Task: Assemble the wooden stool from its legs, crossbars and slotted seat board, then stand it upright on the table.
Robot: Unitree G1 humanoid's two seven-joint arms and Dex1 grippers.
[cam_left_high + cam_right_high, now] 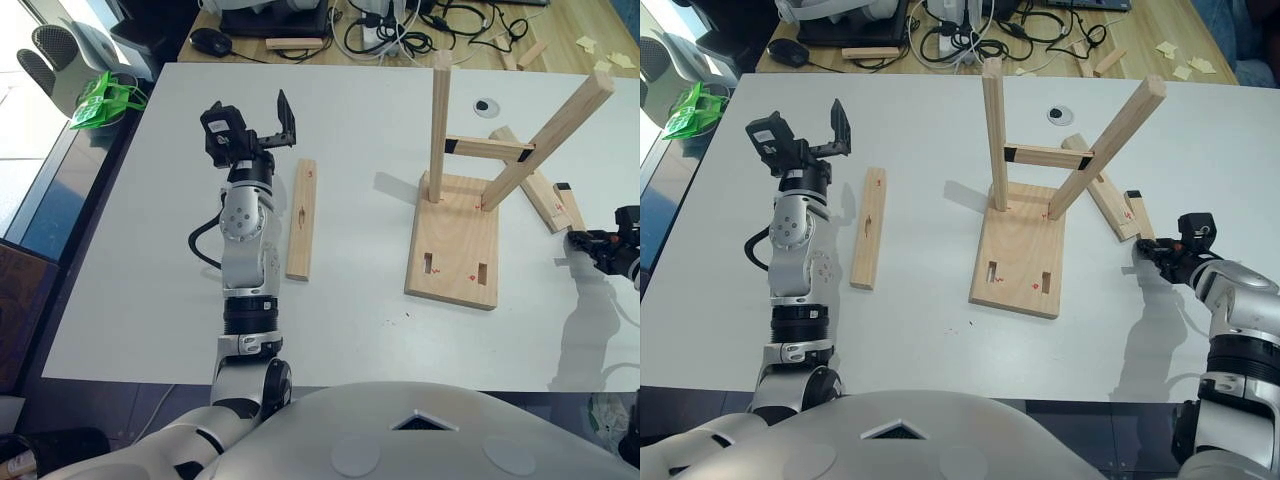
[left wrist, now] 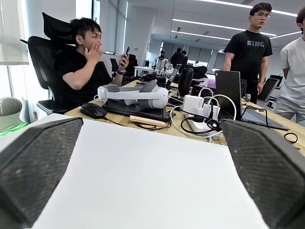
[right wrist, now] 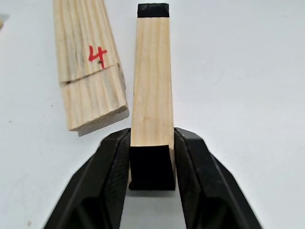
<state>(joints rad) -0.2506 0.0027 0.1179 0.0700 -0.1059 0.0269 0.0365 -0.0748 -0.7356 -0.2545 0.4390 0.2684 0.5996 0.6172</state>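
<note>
- The stool is pictured part-built on the tabletop [image 1: 150, 300]: the seat board [image 1: 455, 245] lies flat, and two legs [image 1: 440, 120] are stood at its far end (one plumb, one leaning), tied together by a crossbar [image 1: 490, 149].
- Two near slots [image 1: 428, 263] are left empty. About half the job is judged done: two more legs and a second crossbar remain to be fitted, and the stool is not yet turned upright.
- A spare leg [image 1: 301, 218] is laid flat between the seat board and the left arm. A marked leg [image 3: 88, 67] is laid to the right of the board.
- A loose crossbar [image 3: 151, 81] with black ends, lying just beside the marked leg, is clamped at one end by the right end effector [image 3: 151, 143], its fingers pressed to both sides.
- The left end effector [image 2: 152, 167] is held wide open and empty above the tabletop, near the spare leg's far end but apart from it.
</note>
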